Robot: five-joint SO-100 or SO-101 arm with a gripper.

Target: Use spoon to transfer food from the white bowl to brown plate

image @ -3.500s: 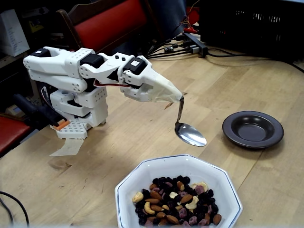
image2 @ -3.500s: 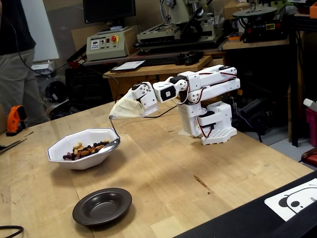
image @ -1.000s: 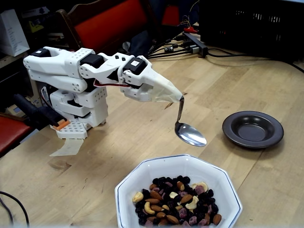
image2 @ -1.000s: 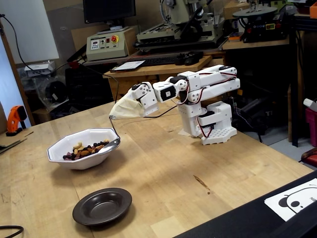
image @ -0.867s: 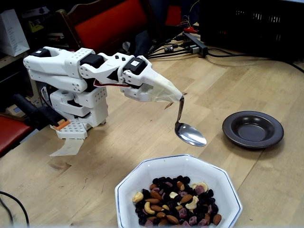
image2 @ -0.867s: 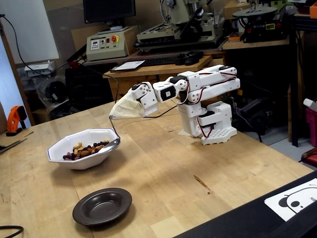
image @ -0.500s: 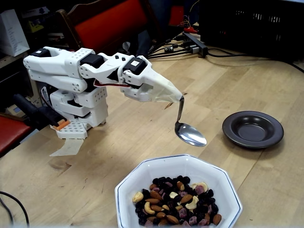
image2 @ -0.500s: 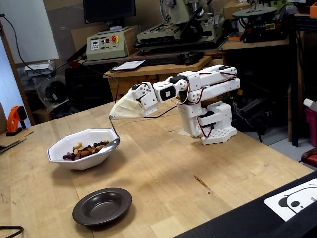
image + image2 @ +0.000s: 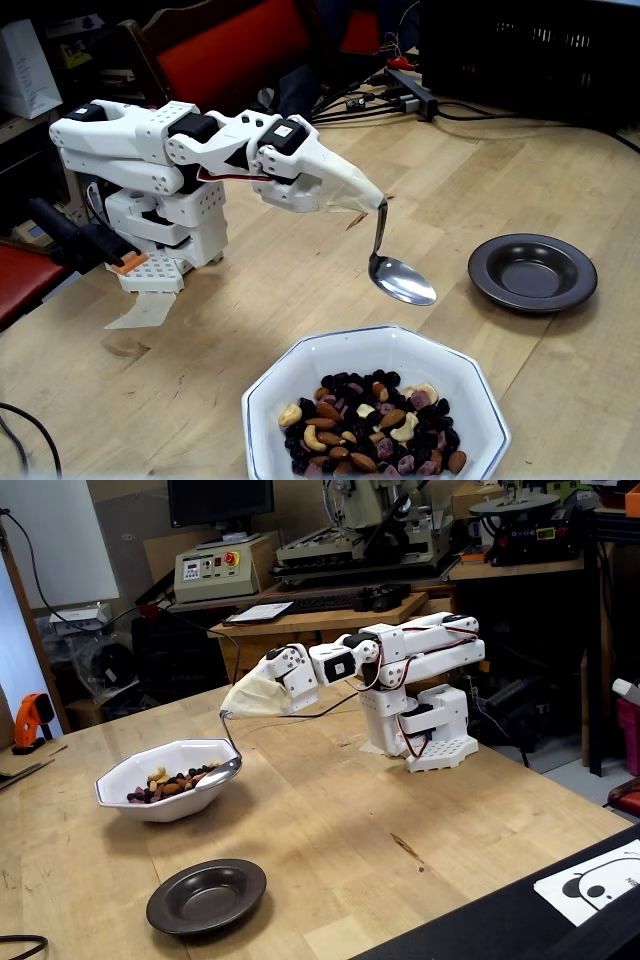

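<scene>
gripper (image 9: 372, 200) is wrapped in cream tape, so we can't tell jaw state; spoon (image 9: 400, 278) hangs taped at its tip, empty, above white bowl (image 9: 480, 395). food (image 9: 372, 425) is loose, light, rolls easily. brown plate (image 9: 532, 272) sits apart, empty.

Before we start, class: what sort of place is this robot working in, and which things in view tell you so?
Most likely a workshop or maker lab. A wooden workbench holds the robot, machine tools and a control box with a red stop button stand behind it, and a power strip with cables lies on the bench.
</scene>
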